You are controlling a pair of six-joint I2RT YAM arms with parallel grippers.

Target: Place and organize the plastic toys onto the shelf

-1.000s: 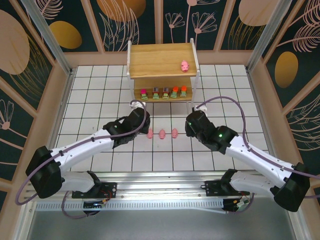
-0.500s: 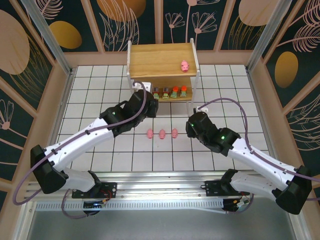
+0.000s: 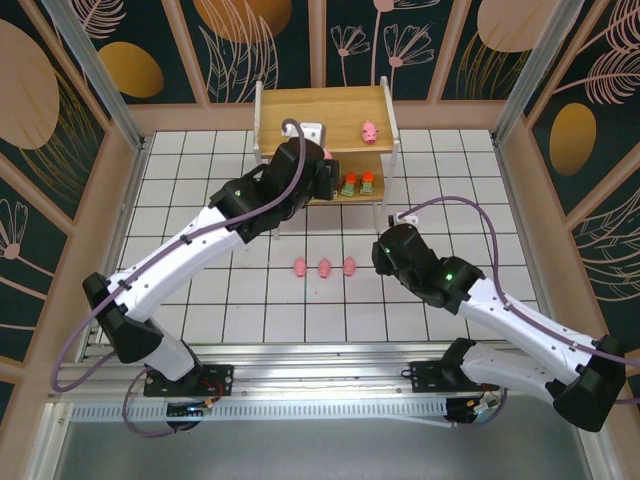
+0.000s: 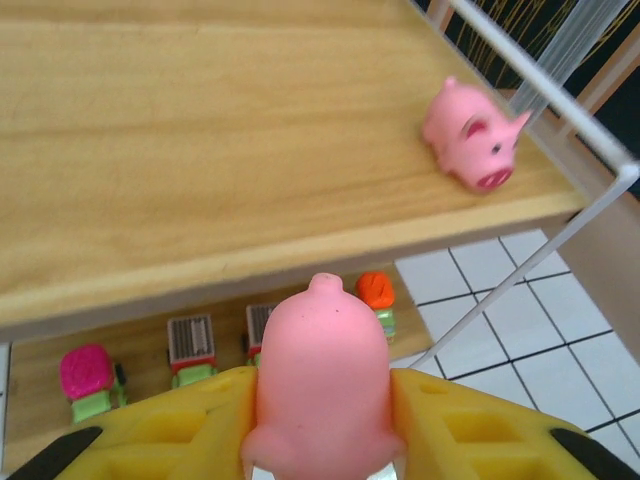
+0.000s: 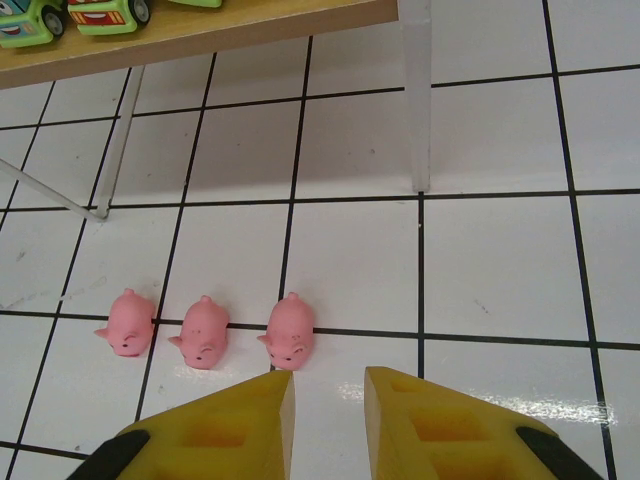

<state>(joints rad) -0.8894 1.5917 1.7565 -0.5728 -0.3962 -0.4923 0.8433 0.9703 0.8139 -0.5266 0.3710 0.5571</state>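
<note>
White-tiled table (image 3: 450, 170), leafy dark walls (image 3: 425, 45); left hand (image 4: 320, 455) tight around pig (image 4: 322, 365), right hand (image 5: 328, 400) ajar.

Left arm (image 3: 200, 240) blocks my view of the shelf (image 3: 340, 105) lower-left. Left wrist: held pig (image 4: 322, 370) cut at bottom, far pig (image 4: 470, 135) blurred. Right wrist: blocky toys (image 5: 70, 15) clipped.

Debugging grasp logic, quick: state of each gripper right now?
Left gripper: closed on a pink pig.
Right gripper: slightly open, holding nothing.

Overhead view facing down, wrist views close, all sharing shelf (image 3: 320, 120)
</note>
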